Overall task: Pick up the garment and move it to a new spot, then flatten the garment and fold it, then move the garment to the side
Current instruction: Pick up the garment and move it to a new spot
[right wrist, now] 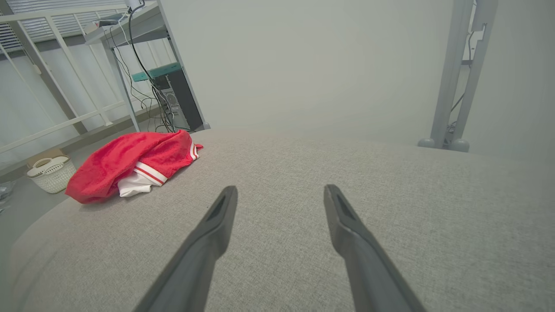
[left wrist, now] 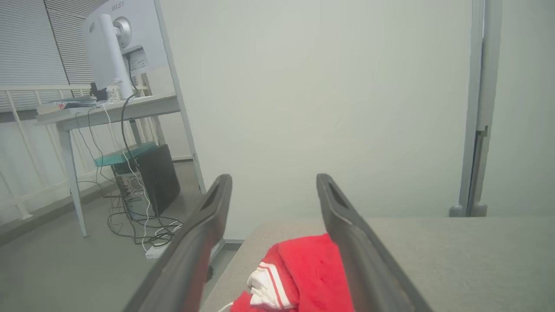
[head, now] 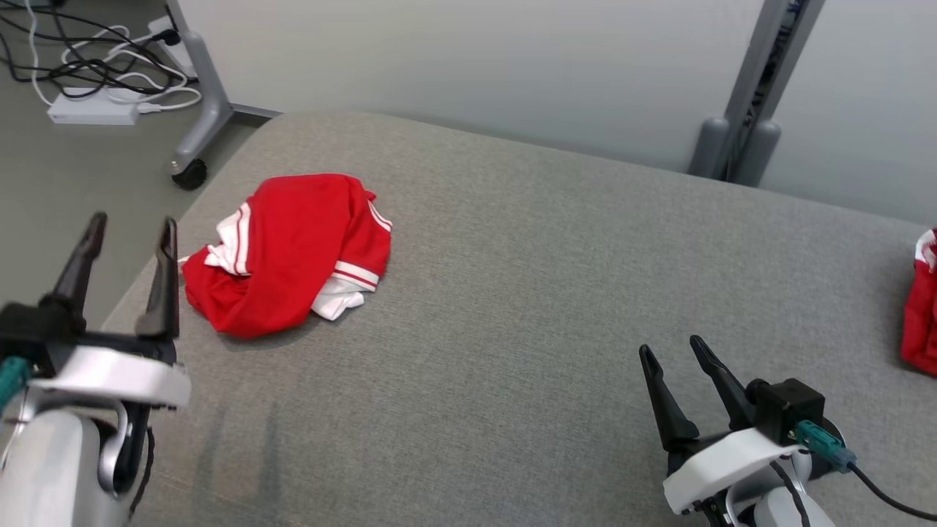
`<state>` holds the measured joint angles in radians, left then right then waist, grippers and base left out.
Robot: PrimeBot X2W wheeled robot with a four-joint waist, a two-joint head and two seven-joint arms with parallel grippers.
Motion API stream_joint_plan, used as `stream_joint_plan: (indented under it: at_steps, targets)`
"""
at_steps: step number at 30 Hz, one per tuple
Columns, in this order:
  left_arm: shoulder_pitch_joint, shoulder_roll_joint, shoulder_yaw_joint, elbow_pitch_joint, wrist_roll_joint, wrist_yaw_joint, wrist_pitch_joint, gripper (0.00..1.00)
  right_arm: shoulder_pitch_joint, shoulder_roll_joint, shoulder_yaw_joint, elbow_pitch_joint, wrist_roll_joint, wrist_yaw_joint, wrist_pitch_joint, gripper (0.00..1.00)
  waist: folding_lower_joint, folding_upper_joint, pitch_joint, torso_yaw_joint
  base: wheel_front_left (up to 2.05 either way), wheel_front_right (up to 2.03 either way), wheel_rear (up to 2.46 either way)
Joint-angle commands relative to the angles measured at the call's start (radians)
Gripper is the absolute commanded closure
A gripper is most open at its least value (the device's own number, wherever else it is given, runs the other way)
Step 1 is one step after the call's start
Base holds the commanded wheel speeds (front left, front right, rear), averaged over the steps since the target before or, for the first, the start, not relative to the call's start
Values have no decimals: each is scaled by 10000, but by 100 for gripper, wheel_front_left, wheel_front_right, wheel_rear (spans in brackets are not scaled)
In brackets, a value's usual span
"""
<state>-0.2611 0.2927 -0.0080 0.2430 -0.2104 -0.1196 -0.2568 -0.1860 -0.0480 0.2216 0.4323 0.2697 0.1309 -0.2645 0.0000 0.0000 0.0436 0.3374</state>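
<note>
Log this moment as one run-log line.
phase: pre-grasp | red-and-white garment: crumpled on grey fabric surface, unheld | left gripper: open, near garment | right gripper: open, apart

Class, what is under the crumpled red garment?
The red garment rests directly on the grey fabric surface, near its left edge. Some white fabric pokes out beneath its front fold. Anything else below the heap is covered.

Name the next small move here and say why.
Probably ease the left gripper forward and down onto the crumpled red garment: it stands open and empty, nearest the heap, which lies bunched near the left edge of the grey surface.
</note>
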Motion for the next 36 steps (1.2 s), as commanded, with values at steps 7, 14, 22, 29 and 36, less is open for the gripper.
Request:
stream_joint_plan:
  at_steps: [7, 14, 22, 29, 36]
  targets:
    - [-1994, 695, -731, 1479, -942, -104, 190, 0, -595, -56, 193, 1, -308, -1, 26, 0, 0, 0, 740, -690, 0, 0, 0]
    - [-3589, 1367, -1943, 3195, -2116, -112, 420, 0, -946, -52, 322, -31, -398, -3, 52, 0, 0, 0, 1203, -1239, 0, 0, 0]
    - [-4854, 2062, -3283, 4954, -3676, -114, 794, 0, -1287, -50, 400, -127, -519, -1, 35, 0, 0, 0, 1706, -1892, 0, 0, 0]
    - [-5512, 2536, -4507, 5907, -5199, -115, 1401, 0, -1512, -52, 383, -216, -645, -1, 54, 0, 0, 0, 2111, -2333, 0, 0, 0]
    - [-5840, 3066, -5528, 6496, -6597, -115, 2347, 0, -1631, -50, 338, -448, -741, -1, 224, 0, 0, 0, 2532, -2725, 0, 0, 0]
